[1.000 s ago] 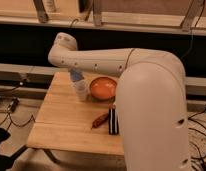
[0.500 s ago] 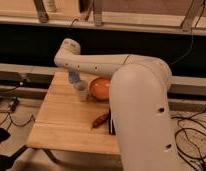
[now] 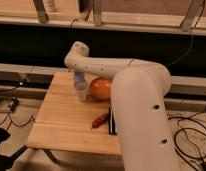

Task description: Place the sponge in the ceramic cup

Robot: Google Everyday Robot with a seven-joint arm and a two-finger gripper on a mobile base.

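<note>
Your gripper (image 3: 78,74) points down at a slant over the far left part of the table, at the end of the white arm (image 3: 138,105) that reaches across from the near right. It is pinching the small light-blue rectangular sponge (image 3: 78,79), which hangs at its tip, clear of the tabletop.

Right under it stands the small plain whitish-grey ceramic cup (image 3: 81,92), upright with its mouth open to the gripper. That is the relation your next move depends on. The sponge lies above the cup's mouth and in line with it, perhaps a touch toward the left rim, with its long side running up and down. So the way in is downward, not sideways. The sponge's lower edge is at or just above the rim, but you cannot tell from this angle whether it has crossed below it.

Just right of the cup, nearly touching it, sits the wide orange bowl (image 3: 101,89). Keep any sideways correction small, or the load may end up there instead. Nearer to you on the pale wooden table (image 3: 61,125), well apart from the cup, lie the reddish sausage-shaped item (image 3: 100,120) and the black-and-white striped bar (image 3: 112,119).
</note>
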